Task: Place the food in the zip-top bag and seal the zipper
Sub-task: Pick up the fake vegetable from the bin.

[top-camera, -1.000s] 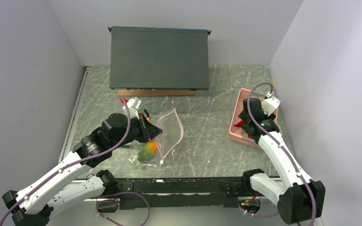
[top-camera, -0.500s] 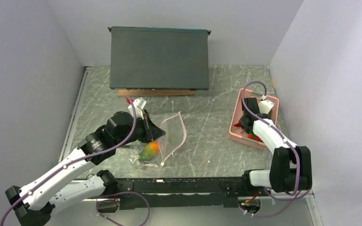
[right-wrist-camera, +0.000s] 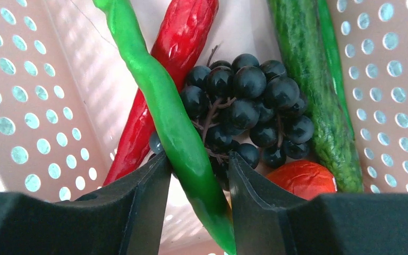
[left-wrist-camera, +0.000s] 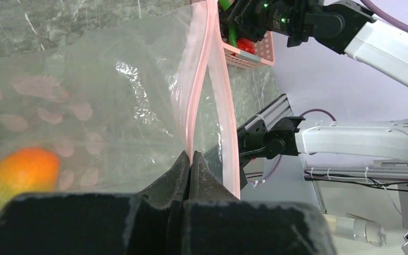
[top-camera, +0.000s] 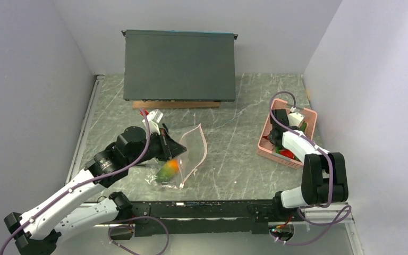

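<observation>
The bag [top-camera: 193, 144] lies on the table [top-camera: 234, 133] at centre-left, an orange piece [top-camera: 172, 166] and a green fruit [top-camera: 163, 174] already inside; the left end effector [left-wrist-camera: 189, 159] is pressed together on one lip of the zipper [left-wrist-camera: 199, 64], lifting the mouth open; that film looks limp and slippery, so the stiffer pink strip seems the right place to hold it. Over at the right, the rest of the food sits in the basket [right-wrist-camera: 42, 106]: a green pepper [right-wrist-camera: 159, 90], a red chili [right-wrist-camera: 180, 37], a cucumber [right-wrist-camera: 308, 79] and grapes [right-wrist-camera: 249, 101]; the right end effector [right-wrist-camera: 199, 162] has a finger either side of the green pepper, though whether they press it yet I cannot tell. The pepper looks light, glossy and curved, likely to slide; a grip across its middle should serve best.
</observation>
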You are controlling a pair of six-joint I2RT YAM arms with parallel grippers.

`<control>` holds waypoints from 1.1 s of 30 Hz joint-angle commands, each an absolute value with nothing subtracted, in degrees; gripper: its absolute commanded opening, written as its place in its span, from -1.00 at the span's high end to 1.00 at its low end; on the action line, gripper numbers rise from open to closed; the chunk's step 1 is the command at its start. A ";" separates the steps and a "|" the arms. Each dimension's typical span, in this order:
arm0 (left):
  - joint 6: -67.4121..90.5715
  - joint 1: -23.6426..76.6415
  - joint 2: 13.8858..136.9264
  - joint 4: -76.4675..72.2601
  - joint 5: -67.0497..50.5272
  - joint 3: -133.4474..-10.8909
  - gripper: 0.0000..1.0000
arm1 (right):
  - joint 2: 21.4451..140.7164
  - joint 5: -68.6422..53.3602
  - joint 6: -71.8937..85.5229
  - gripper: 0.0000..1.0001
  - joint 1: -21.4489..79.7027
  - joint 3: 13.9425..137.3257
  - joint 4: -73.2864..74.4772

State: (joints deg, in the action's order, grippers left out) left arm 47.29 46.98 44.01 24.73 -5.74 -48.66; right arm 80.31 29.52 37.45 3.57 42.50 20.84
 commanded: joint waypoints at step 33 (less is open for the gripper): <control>48.42 47.28 43.06 21.96 -5.71 -48.02 1.00 | 62.70 30.13 39.27 1.00 6.76 40.34 20.69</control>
State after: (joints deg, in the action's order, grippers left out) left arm 47.75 46.98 44.56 24.27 -6.15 -47.83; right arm 60.51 25.32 34.57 6.70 42.52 24.67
